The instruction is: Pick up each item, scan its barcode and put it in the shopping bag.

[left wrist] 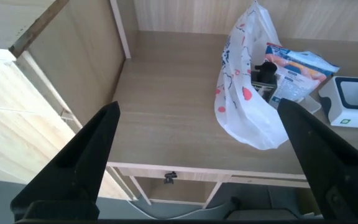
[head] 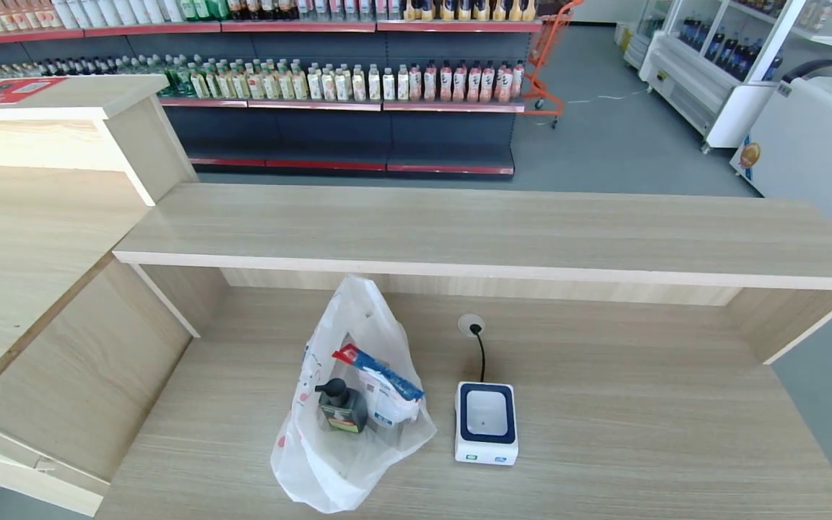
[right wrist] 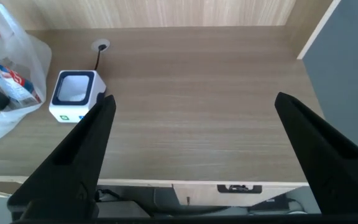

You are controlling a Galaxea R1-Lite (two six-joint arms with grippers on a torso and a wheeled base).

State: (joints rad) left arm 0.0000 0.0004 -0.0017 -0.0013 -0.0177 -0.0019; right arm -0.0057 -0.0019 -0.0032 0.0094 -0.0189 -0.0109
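Wooden counter (head: 640, 433), shopping bag (head: 315, 477) holding pump bottle (head: 341, 409), snack packet (head: 386, 390)

The worktop (head: 640, 419) is seen from above by the head camera, faced toward the shelves (head: 344, 94). It is overlooked by both wrist cameras, seemingly from off its near edge; the scanner (head: 486, 422) is shared by all.

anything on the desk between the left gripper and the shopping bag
Nothing visible does. Bare desk lies between the open left gripper and the shopping bag, which holds a pump bottle and a packet. The scanner stands at the bag's right side, off that line.
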